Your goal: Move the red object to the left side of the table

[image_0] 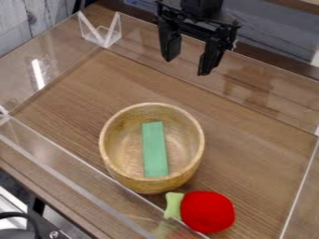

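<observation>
The red object (208, 211) is a small round red toy fruit with a pale green leafy piece on its left, lying at the near edge of the table (256, 131) by the front clear wall. My gripper (187, 56) hangs high over the far part of the table, pointing down, open, with nothing between its black fingers (166, 47). It is well away from the red fruit.
A round wooden bowl (115, 149) sits in the middle front of the table with a flat green block (155, 149) lying inside it. Low clear acrylic walls (56, 163) border the tabletop. A clear acrylic stand (100, 31) sits at the far left corner.
</observation>
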`<state>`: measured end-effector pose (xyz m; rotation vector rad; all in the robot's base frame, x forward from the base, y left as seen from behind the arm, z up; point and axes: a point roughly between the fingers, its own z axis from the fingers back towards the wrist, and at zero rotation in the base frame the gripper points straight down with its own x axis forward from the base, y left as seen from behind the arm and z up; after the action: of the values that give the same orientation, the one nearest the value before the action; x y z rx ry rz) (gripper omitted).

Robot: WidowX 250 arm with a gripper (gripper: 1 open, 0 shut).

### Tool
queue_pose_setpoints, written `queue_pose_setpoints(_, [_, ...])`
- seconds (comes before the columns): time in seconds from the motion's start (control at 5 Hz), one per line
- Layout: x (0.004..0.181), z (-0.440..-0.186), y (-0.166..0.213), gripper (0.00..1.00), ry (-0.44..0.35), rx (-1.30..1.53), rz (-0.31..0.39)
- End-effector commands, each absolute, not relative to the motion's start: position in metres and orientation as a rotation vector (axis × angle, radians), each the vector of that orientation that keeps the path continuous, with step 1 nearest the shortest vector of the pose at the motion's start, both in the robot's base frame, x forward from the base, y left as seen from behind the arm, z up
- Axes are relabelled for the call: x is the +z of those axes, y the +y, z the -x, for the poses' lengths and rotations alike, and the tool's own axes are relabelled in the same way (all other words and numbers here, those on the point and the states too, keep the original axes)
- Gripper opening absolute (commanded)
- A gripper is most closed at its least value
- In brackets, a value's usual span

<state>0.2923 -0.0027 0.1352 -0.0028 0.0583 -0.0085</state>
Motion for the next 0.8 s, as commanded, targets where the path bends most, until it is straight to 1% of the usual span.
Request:
queue_pose_setpoints(0.0, [0.127,-0.283,-0.01,1.0,0.091,-0.053,0.011])
queue_pose_setpoints(0.2, [0.111,-0.269,-0.043,1.0,0.107,-0.292,0.011])
queue_pose_setpoints(0.4, [0.103,-0.252,-0.077,1.0,0.107,-0.542,0.003])
queue_pose_setpoints(0.6, [0.092,-0.237,-0.106,1.0,0.11,-0.793,0.005])
